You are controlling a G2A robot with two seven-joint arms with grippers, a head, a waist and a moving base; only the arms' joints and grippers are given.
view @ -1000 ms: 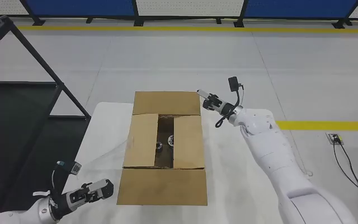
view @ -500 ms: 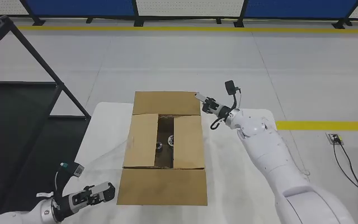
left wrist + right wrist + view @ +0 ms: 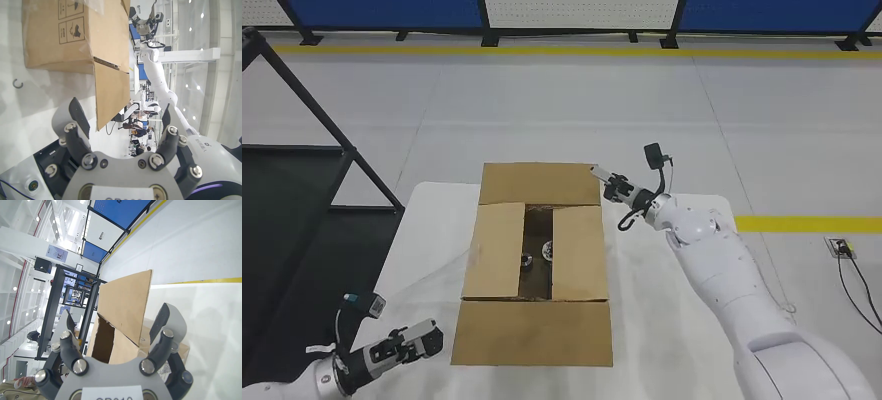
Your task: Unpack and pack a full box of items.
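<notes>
Black framed handling pictograms (image 3: 71,30) printed on cardboard box (image 3: 43,53) side.

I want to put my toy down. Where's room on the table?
Bare table runs between the cardboard box and the table's left edge, and between the box and the right arm. Crowded spots: the box's far right corner, by the right end effector, and near left, by the left end effector.
</notes>
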